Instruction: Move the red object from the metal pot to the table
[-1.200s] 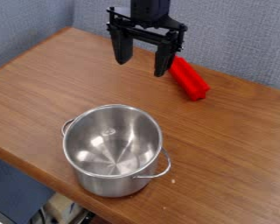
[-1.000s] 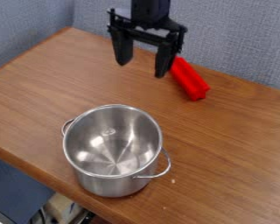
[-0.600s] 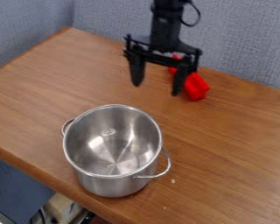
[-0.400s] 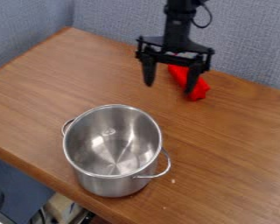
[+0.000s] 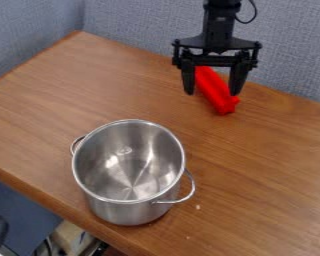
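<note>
Hovering above the table (image 5: 83, 85) with its claw (image 5: 214, 83) spread wide, the arm should turn the claw and line its fingers up around the red bar (image 5: 219, 97) lying on the wood beyond the metal pot (image 5: 128, 170)

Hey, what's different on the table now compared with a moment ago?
The claw has moved right in the picture, and its open fingers now stand over the red bar, partly hiding it. Nothing visibly got gripped or let go. The bar, the metal pot and the table look just as they were.
</note>
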Robot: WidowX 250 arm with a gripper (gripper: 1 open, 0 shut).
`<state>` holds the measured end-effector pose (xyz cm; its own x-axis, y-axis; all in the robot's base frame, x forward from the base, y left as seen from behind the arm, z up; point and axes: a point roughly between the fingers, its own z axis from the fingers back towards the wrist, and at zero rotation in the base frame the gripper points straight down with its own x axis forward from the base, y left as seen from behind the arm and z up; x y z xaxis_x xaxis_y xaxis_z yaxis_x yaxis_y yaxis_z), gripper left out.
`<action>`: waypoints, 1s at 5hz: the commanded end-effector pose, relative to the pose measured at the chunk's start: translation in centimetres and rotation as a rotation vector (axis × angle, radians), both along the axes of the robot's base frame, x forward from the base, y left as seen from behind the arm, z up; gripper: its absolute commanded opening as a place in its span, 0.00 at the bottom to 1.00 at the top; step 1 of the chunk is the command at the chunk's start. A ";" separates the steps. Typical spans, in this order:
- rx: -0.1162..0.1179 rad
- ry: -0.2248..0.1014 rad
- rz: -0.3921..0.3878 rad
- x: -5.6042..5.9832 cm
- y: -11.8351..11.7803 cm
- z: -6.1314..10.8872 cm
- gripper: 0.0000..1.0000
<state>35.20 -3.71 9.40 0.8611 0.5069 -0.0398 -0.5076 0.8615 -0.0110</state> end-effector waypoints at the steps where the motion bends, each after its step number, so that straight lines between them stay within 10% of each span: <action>1: -0.005 -0.079 0.123 1.8 0.8 1.0 1.00; 5: 0.024 -0.082 0.324 6.0 3.0 -0.8 1.00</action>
<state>40.40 -1.25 6.45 0.6682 0.7440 -0.0053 -0.7440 0.6682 -0.0005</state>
